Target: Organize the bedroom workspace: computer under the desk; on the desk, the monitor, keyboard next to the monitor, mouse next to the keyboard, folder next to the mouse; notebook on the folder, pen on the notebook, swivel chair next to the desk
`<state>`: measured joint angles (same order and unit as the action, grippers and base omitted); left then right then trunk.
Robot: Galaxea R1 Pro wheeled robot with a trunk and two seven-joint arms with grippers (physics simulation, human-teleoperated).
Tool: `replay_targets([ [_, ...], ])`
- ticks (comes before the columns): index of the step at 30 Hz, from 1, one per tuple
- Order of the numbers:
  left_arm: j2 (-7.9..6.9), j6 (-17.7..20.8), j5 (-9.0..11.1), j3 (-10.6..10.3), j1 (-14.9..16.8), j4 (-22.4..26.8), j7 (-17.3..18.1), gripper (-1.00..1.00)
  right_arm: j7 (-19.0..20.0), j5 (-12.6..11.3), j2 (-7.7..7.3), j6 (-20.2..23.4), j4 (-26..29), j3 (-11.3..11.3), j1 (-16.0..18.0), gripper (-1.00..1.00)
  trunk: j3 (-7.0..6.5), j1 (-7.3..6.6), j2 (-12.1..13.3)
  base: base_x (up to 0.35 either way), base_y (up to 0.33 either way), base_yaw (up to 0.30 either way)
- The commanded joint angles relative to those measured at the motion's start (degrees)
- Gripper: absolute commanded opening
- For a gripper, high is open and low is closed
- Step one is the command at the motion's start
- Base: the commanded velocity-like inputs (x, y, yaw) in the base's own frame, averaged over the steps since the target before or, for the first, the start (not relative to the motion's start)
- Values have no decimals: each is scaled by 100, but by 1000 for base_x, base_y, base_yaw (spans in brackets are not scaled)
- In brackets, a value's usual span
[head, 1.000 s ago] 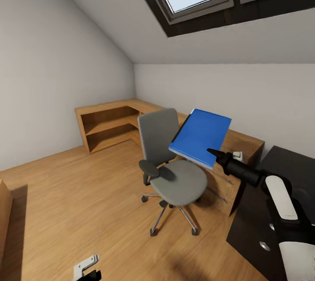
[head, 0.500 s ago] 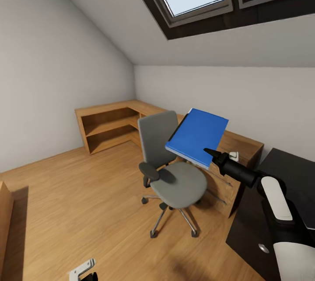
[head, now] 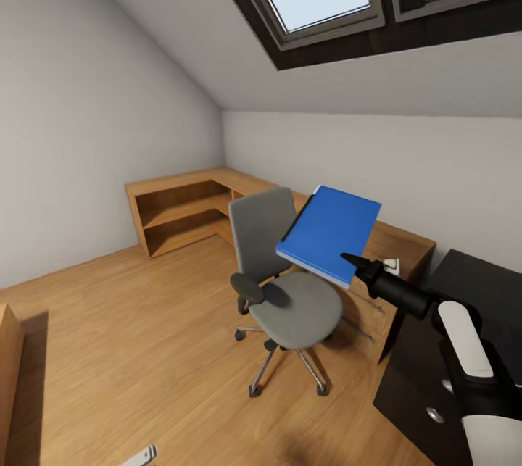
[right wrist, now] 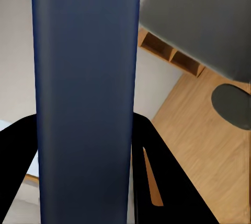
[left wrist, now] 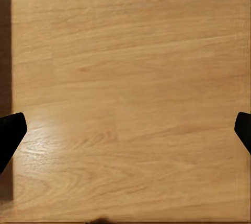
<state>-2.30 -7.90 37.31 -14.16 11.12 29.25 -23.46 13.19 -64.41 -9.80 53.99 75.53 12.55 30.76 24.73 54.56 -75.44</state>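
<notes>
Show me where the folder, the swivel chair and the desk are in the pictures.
folder (head: 328,233), head view, middle of its blue cover.
swivel chair (head: 299,309), head view, middle of the grey seat.
desk (head: 475,274), head view, bare part of the black top.

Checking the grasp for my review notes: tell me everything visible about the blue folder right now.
The folder is a flat, bright blue rectangle with a thin pale edge and a dark spine along one side. It is lifted clear of the swivel chair, tilted in the air above the seat, in front of the low wooden cabinet. The right gripper pinches its lower corner; in the right wrist view it appears edge-on as a dark blue band between the black fingers. Nothing else touches it.
</notes>
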Motion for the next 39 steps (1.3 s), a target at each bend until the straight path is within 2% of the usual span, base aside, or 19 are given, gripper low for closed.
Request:
replay_targets([
  [1,1,-39,55,-53,4,-10,-35,100,64,60,-20,26,17,8,-3,-100,-12,-23,38,0,0,0],
  [12,18,-48,60,-68,4,-35,-44,100,91,60,-62,24,37,7,-78,-100,-210,-264,479,0,0,0],
  [23,12,-44,59,-61,4,-237,-36,100,113,39,-39,31,31,4,-135,-100,-407,-506,920,0,0,0],
  [35,15,-29,66,-63,4,-270,-35,100,361,31,-48,-10,5,36,-158,-100,-625,-769,1402,0,0,-13],
  [37,17,-28,63,-69,4,-270,-35,100,373,32,-48,-15,-17,36,-158,-100,-631,-769,1402,0,0,-195],
  [38,18,-32,60,-83,4,-270,-35,100,379,33,-48,-17,-48,36,-158,-100,-634,-769,1402,0,0,-236],
  [39,16,-44,58,-231,4,-270,-35,100,365,41,-33,-55,-143,37,-160,-100,-638,-769,1402,0,0,-268],
])
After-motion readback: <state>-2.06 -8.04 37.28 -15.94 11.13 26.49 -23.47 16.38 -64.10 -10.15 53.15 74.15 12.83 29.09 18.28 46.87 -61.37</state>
